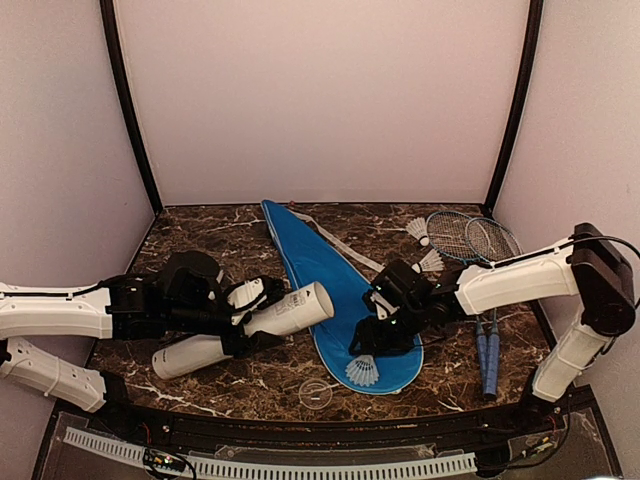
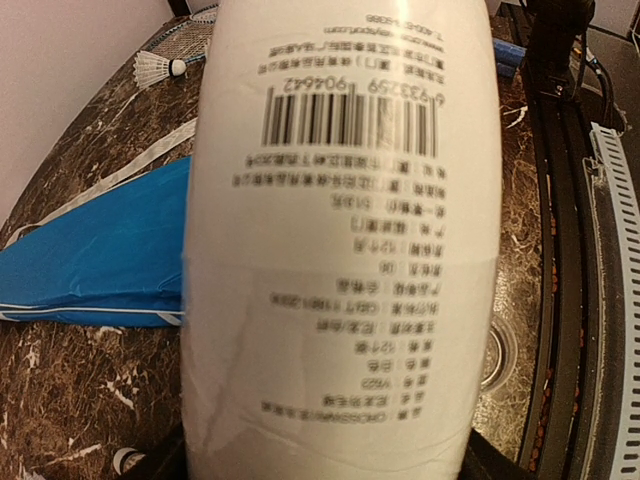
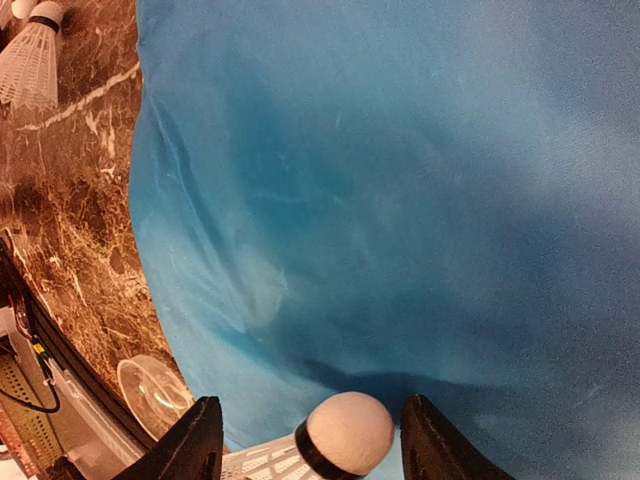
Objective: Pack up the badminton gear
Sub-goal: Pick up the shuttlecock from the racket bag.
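While clamping the long white tube in the left tool, holds it slanted just left of the blue cover, open end raised and pointing at the cover, other end low by the surface. Grips at about mid-length, tool closed tight on the tube's round sides. Fills the left wrist view with the tube's printed text and barcode, dark finger parts only at the bottom corners. Cannot tell about contact between low end and surface.

Straddles, with the right tool, a white shuttlecock lying on the wide near end of the cover. Stands fairly wide there, fingers either side of the round cork, a gap on each side, nothing held. Cork end nearest the tool, feathers fanning toward the cover's near edge.

Cover flat on the surface, narrow end far, wide end near, white strap trailing from its far right side. Right of the cover: two rackets, round heads overlapping at the far side, blue handles side by side toward the near side. Between the cover and the racket heads: one more shuttlecock farther off, another shuttlecock closer to the cover's edge. Just off the cover's wide near end, on bare surface: clear round cap, apart from both tools.
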Action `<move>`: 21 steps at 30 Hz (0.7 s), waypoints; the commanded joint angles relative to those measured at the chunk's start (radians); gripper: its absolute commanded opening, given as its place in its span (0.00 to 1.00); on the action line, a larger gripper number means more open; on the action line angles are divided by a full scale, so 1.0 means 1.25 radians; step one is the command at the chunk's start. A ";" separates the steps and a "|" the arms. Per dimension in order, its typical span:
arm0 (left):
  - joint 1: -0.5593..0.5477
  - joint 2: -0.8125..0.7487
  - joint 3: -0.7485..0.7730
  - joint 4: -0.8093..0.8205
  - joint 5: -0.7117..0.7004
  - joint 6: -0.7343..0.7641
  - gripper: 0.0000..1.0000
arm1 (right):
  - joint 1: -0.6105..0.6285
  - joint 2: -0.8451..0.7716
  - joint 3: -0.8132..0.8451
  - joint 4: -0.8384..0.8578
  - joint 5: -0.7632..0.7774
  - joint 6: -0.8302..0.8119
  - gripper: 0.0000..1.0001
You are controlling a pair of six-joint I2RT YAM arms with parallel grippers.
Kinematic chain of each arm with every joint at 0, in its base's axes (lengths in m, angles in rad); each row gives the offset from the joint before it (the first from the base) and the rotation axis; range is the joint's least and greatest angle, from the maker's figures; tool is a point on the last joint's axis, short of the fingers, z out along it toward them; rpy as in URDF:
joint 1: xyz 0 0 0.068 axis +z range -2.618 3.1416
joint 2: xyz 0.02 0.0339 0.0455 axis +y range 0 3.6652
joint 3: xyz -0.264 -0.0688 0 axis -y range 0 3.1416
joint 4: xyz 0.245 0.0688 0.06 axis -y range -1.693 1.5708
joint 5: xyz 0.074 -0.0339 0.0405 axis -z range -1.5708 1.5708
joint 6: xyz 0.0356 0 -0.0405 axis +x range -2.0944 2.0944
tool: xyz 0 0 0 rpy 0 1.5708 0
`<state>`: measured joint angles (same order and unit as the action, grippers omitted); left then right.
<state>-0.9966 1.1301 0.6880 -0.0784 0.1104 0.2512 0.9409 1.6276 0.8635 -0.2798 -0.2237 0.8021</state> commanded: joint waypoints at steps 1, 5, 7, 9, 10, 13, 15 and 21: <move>0.003 -0.010 0.025 0.006 0.015 0.001 0.70 | 0.042 0.028 0.052 -0.073 0.041 0.111 0.61; 0.004 -0.012 0.025 0.007 0.018 0.000 0.70 | 0.066 0.045 0.073 -0.108 0.067 0.139 0.60; 0.003 -0.013 0.025 0.007 0.021 -0.001 0.70 | 0.073 0.056 0.087 -0.143 0.093 0.138 0.59; 0.003 -0.015 0.025 0.008 0.022 -0.001 0.70 | 0.078 0.062 0.098 -0.172 0.110 0.134 0.57; 0.003 -0.016 0.025 0.008 0.022 -0.002 0.71 | 0.079 0.062 0.101 -0.184 0.114 0.133 0.55; 0.003 -0.017 0.025 0.008 0.023 -0.001 0.70 | 0.079 0.051 0.103 -0.203 0.123 0.132 0.49; 0.003 -0.017 0.025 0.008 0.023 -0.001 0.70 | 0.079 0.042 0.101 -0.204 0.122 0.132 0.43; 0.003 -0.022 0.019 0.017 0.018 -0.007 0.70 | 0.078 -0.001 0.079 -0.162 0.118 0.144 0.27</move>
<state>-0.9966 1.1301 0.6880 -0.0784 0.1169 0.2504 1.0336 1.6833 0.9749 -0.4931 -0.1001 0.9688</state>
